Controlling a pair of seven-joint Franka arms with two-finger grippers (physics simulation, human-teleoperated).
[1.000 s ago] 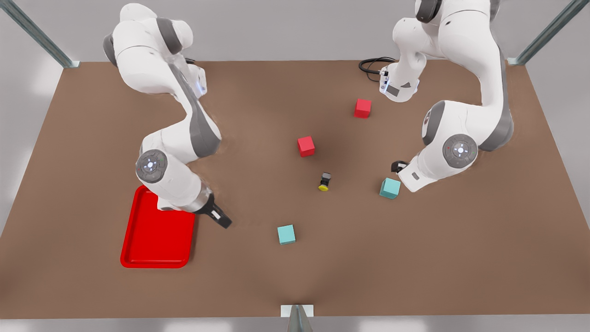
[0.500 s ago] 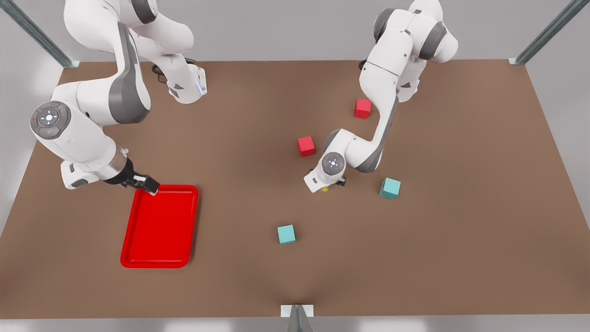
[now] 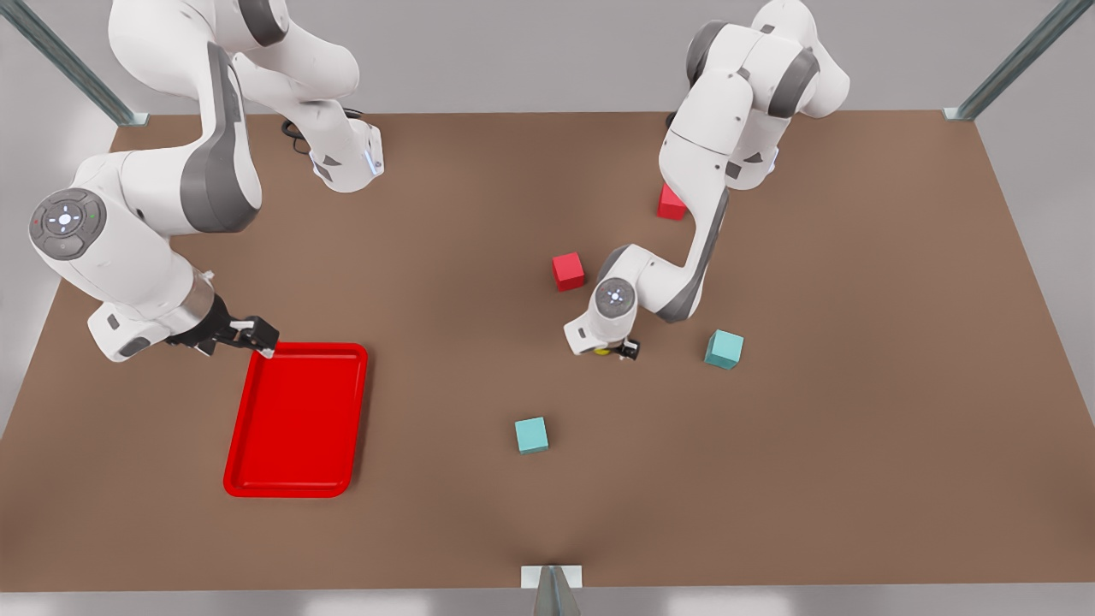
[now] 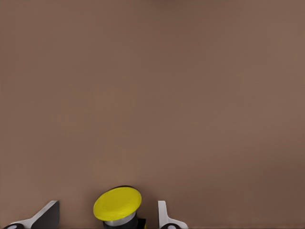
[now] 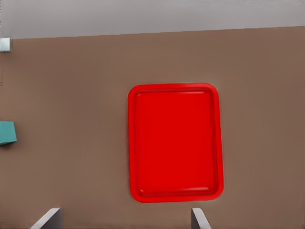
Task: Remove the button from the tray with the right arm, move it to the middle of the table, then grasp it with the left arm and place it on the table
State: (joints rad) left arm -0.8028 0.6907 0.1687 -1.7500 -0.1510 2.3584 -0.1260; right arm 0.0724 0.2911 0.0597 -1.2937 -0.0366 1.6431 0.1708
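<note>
The button (image 3: pixel 603 350) sits on the table (image 3: pixel 547 513) near its middle, mostly covered by the left gripper (image 3: pixel 612 349) lowered over it. In the left wrist view the yellow cap of the button (image 4: pixel 117 204) lies between the two fingers of the left gripper (image 4: pixel 106 205), which is open with a gap on each side. The red tray (image 3: pixel 295 419) lies at the front view's left with nothing in it. The right gripper (image 3: pixel 253 335) hovers open at the tray's far left corner. The right wrist view looks down on the tray (image 5: pixel 174 143), with the right gripper (image 5: pixel 126 211) spread wide.
Two red cubes (image 3: pixel 568 271) (image 3: pixel 668 206) lie behind the button, the farther one partly hidden by the left arm. A teal cube (image 3: pixel 724 349) sits a short way from the left gripper, another teal cube (image 3: pixel 531 435) nearer the front edge and in the right wrist view (image 5: pixel 7 132).
The left arm swung from beside the teal cube to the button and came down over it. The right arm swung from the tray's near-middle side to its far left corner.
</note>
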